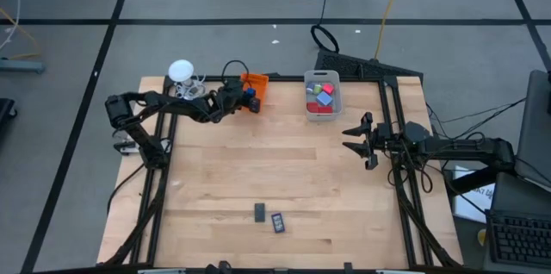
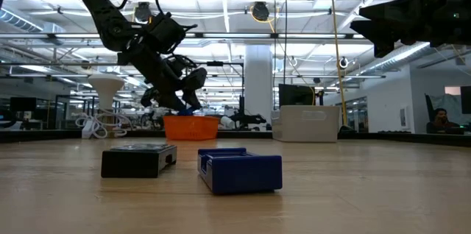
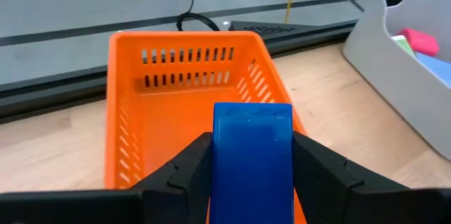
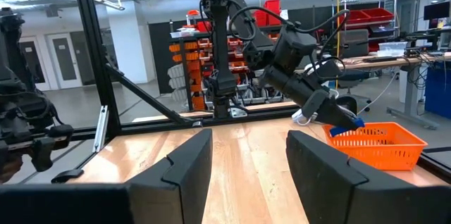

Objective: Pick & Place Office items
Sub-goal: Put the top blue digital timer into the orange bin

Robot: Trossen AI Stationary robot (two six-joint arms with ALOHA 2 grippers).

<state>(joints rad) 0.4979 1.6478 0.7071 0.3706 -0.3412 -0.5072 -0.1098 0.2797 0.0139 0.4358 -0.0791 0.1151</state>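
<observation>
High view: left gripper at the orange bin on the table's far side, blue block between its fingers. Clear grey bin just right of it holds red, pink and blue pieces. Right gripper hovers at the right edge, fingers spread, empty. Black rectangle and blue rectangle lie near the front edge, long axes running roughly front-to-back.
Low view: black piece and blue piece flat on the wooden table, side by side, apart.
Left wrist view: fingers clamped on the blue block, long axis pointing along the fingers toward the orange bin.
Right wrist view: own fingers parted; left gripper over the orange bin.
</observation>
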